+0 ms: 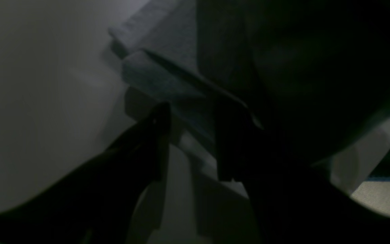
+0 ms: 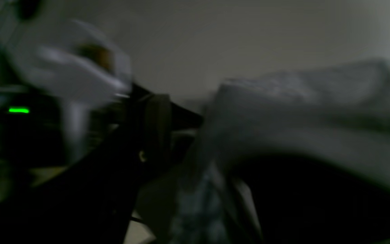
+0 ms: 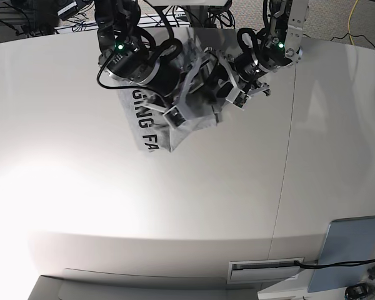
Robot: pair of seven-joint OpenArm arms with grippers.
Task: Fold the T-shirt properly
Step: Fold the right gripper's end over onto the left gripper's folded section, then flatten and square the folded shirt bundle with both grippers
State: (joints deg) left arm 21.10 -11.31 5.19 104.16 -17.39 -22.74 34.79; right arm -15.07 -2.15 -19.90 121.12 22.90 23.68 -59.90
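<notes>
Left fingers (image 1: pixel 191 142): mine, dark and close to the lens in the left wrist view, spread apart with nothing clamped; one finger sits left of a fold of cloth, the other right of it.
Right fingers (image 2: pixel 154 135): mine, black and badly blurred in the right wrist view; I cannot tell whether they are apart or together, nor whether they grip cloth.
T-shirt (image 3: pixel 169 119): heather-grey, bunched in a heap at the far middle of the surface, between my two arms; black capital letters show on its left part in the base view, and its lower edge lies flat on the surface.
T-shirt up close: a grey folded edge (image 1: pixel 168 81) runs between my left fingers; a blurred grey mound (image 2: pixel 303 112) fills the right half of the right wrist view.
Arms: my right arm (image 3: pixel 122 53) is on the left of the base view, my left arm (image 3: pixel 278 44) on its right, both bent over the heap.
Surface (image 3: pixel 175 206): white, bare and brightly lit toward the near side.
Panel (image 3: pixel 353 250): grey-blue, flat, at the near right corner, well apart from the T-shirt.
</notes>
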